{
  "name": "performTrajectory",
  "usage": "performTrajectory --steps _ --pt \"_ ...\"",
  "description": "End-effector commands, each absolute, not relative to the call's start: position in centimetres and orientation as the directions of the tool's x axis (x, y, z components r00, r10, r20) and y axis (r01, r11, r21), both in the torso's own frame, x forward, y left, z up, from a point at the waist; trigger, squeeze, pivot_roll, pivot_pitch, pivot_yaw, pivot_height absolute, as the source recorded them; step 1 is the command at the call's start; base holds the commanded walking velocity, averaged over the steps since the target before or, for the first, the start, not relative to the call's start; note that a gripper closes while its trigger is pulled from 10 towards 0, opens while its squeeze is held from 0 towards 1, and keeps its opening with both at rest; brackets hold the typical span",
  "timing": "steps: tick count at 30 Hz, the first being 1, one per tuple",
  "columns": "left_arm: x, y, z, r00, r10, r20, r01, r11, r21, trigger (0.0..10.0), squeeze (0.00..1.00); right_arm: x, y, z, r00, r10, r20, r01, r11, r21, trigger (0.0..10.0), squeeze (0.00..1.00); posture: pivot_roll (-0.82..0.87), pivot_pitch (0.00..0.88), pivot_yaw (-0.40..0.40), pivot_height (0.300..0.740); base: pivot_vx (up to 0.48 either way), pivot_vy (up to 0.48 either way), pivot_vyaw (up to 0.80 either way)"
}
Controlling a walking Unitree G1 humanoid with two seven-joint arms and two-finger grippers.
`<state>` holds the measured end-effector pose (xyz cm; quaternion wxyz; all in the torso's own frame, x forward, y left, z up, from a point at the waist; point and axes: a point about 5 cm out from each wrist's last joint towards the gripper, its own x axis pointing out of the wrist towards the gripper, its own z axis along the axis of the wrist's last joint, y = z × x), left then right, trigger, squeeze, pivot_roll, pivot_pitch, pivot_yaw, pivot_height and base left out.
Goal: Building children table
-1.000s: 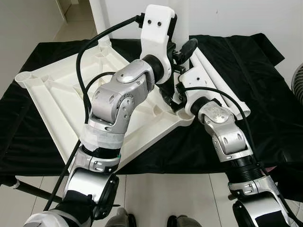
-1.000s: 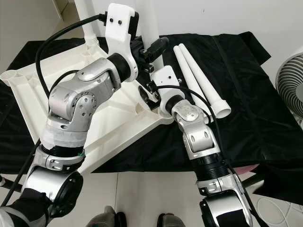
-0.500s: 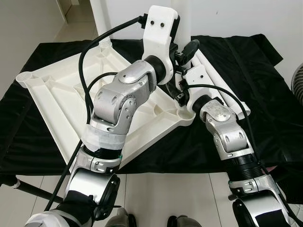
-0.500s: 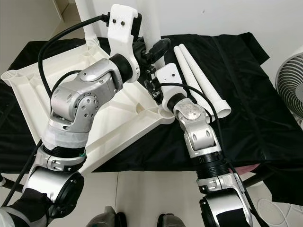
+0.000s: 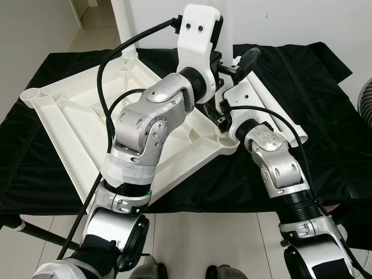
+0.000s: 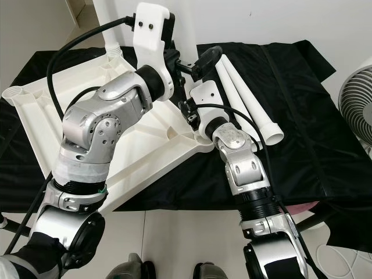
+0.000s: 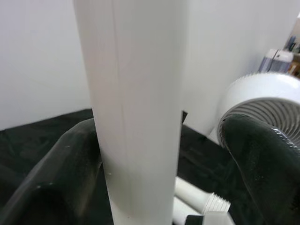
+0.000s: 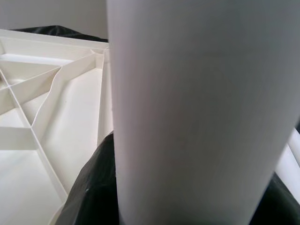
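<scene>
A black cloth [image 5: 302, 75] covers the counter. On it lies a white plastic tabletop [image 5: 75, 128], upside down, its ribbed underside facing up and a round socket at each visible corner. One corner points toward the robot's right arm.

A white leg [image 6: 185, 23] stands upright at that near corner, rising out of the top of the head views. A second upright leg [image 5: 123, 23] stands in the far corner socket. Two loose legs [image 6: 250, 99] lie side by side on the cloth, just beside the tabletop on the robot's right. A white fan [image 6: 357, 104] stands off the counter's right edge.

The left claw [image 7: 159, 154] reaches across the tabletop to the near upright leg, higher up. One finger [image 7: 56, 173] touches the leg; the other finger stands apart from it, so the claw is open around the leg.

The right claw [image 8: 187, 201] is low at the same leg, close above the corner socket. The leg fills the space between its fingers; the grip appears closed on the leg.
</scene>
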<state>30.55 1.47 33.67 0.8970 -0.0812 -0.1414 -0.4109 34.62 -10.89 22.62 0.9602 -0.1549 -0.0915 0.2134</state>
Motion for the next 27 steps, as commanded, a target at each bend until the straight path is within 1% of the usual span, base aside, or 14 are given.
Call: performTrajectory --steps 1,4,5,6,7,11,14,16,18,21,27 --pt "30.2 1.7 33.7 0.603 -0.728 0.328 0.774 0.633 -0.017 10.0 1.00 34.7 -11.1 22.7 0.898 0.420 0.131 -0.365 0.878 -0.310 10.0 0.00 -0.11 0.059 0.057 0.740 0.000 0.000 0.00" --pt "30.3 1.8 33.6 0.607 -0.725 0.326 0.768 0.640 -0.007 10.0 1.00 34.8 -11.1 22.8 0.902 0.408 0.142 -0.355 0.888 -0.294 10.0 0.00 -0.11 0.061 0.058 0.740 0.000 0.000 0.00" --pt "30.3 2.1 33.4 0.618 -0.720 0.318 0.758 0.652 0.003 10.0 0.09 34.8 -11.3 23.0 0.906 0.391 0.161 -0.343 0.903 -0.260 10.0 0.00 -0.11 0.064 0.060 0.740 0.000 0.000 0.00" --pt "30.4 2.2 33.2 0.625 -0.715 0.312 0.751 0.660 0.010 10.0 0.09 34.9 -11.4 23.1 0.909 0.380 0.173 -0.336 0.912 -0.237 10.0 0.00 -0.11 0.064 0.060 0.740 0.000 0.000 0.00" --pt "30.5 2.4 32.9 0.634 -0.711 0.303 0.743 0.669 0.014 10.0 0.00 34.9 -11.7 23.2 0.914 0.361 0.187 -0.321 0.923 -0.213 10.0 0.00 -0.10 0.066 0.060 0.740 0.000 0.000 0.00" --pt "30.5 2.8 32.4 0.644 -0.706 0.294 0.734 0.678 0.022 10.0 0.00 35.0 -12.2 23.4 0.925 0.319 0.207 -0.286 0.942 -0.173 10.0 0.00 -0.10 0.066 0.061 0.740 0.000 0.000 0.00" --pt "30.7 3.7 31.5 0.671 -0.687 0.280 0.714 0.700 0.009 10.0 0.00 35.2 -13.4 23.2 0.945 0.239 0.223 -0.218 0.969 -0.112 10.0 0.00 -0.10 0.070 0.062 0.740 0.000 0.000 0.00" --pt "30.7 3.7 31.5 0.671 -0.687 0.280 0.714 0.700 0.009 10.0 0.00 35.2 -13.4 23.2 0.945 0.239 0.223 -0.218 0.969 -0.112 10.0 0.00 -0.10 0.070 0.062 0.740 0.000 0.000 0.00" --pt "30.9 4.3 30.7 0.695 -0.671 0.259 0.695 0.719 -0.003 10.0 0.00 35.2 -13.9 22.9 0.953 0.213 0.216 -0.202 0.977 -0.074 10.0 0.00 -0.10 0.075 0.062 0.740 0.000 0.000 0.00" --pt "31.0 4.7 29.8 0.714 -0.661 0.232 0.681 0.732 -0.009 10.0 0.00 35.0 -14.1 22.5 0.957 0.200 0.212 -0.192 0.980 -0.057 10.0 0.00 -0.10 0.085 0.064 0.740 0.000 0.000 0.00" --pt "30.9 5.1 28.2 0.730 -0.653 0.200 0.668 0.744 -0.012 10.0 0.00 34.8 -14.2 21.9 0.957 0.203 0.210 -0.195 0.979 -0.058 10.0 0.00 -0.10 0.087 0.064 0.740 0.000 0.000 0.00"
